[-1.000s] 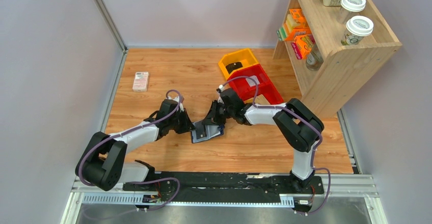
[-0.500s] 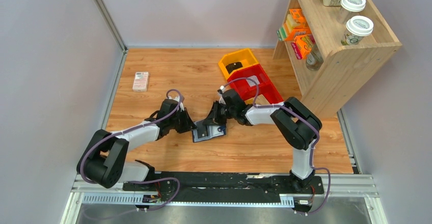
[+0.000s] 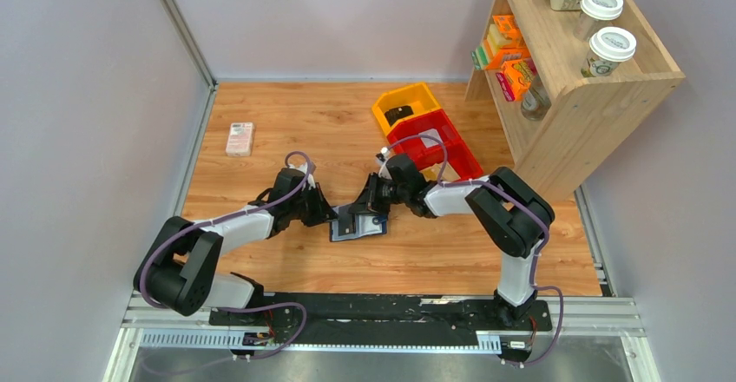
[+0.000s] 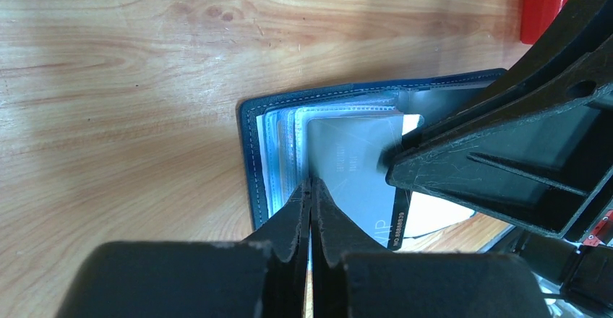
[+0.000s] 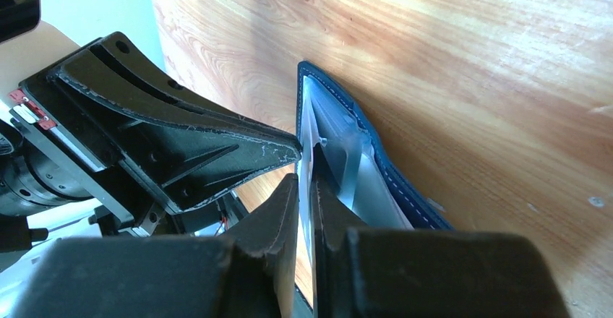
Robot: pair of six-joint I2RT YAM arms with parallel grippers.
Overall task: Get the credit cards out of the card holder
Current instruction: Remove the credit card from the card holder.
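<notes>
Left claw [image 4: 311, 185] closed on card [image 4: 347, 160] edge; right claw [image 5: 303, 182] pinching card holder [image 4: 249, 160] pocket edge

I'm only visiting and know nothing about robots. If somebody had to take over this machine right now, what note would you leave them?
Left gripper: shut, with its tips at one edge of the grey card. I cannot tell whether it pinches the card.
Right gripper: closed on a thin pale sheet, seemingly the other edge of that card.
Card holder: lies open on the table between the two arms, with the card over its clear sleeves.
Done: holder opened.
Left: no card lies free on the wood yet; draw the cards out.
</notes>
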